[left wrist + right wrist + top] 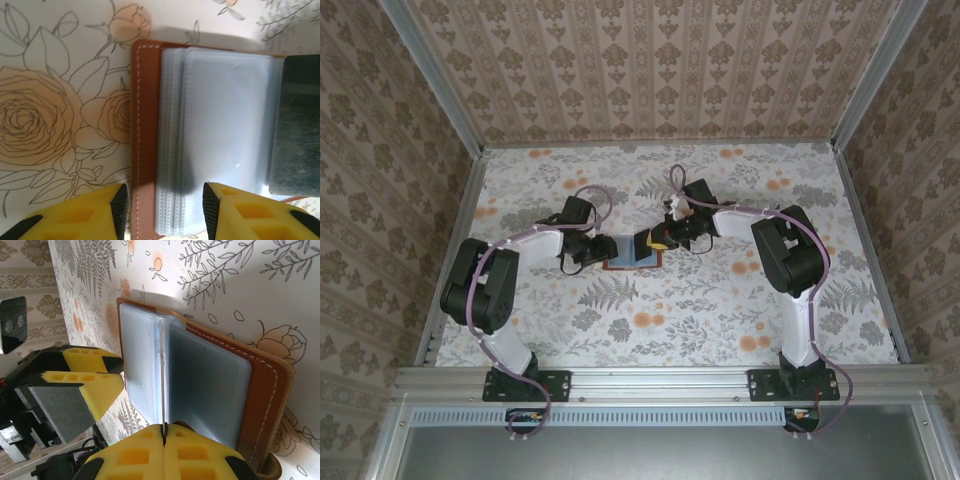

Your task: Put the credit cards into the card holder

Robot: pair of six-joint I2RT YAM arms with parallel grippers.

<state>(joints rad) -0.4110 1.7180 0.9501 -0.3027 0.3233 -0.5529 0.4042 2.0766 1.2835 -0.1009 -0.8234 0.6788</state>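
The card holder [623, 254] lay open and flat near the middle of the floral cloth [670, 320]. In the top view its long axis ran from 9 to 3 o'clock. Its clear plastic sleeves [220, 125] faced up, with the brown leather cover showing as a rim around them. One credit card [162, 375] stood over the sleeves near the fold; the right wrist view showed it edge-on, as a thin line from 12 to 6 o'clock. The right gripper [164, 432], at the holder's 3 o'clock, was clenched on that card's near end. The left gripper [164, 205], at 9 o'clock, hung released, its fingers apart above the holder's stitched edge.
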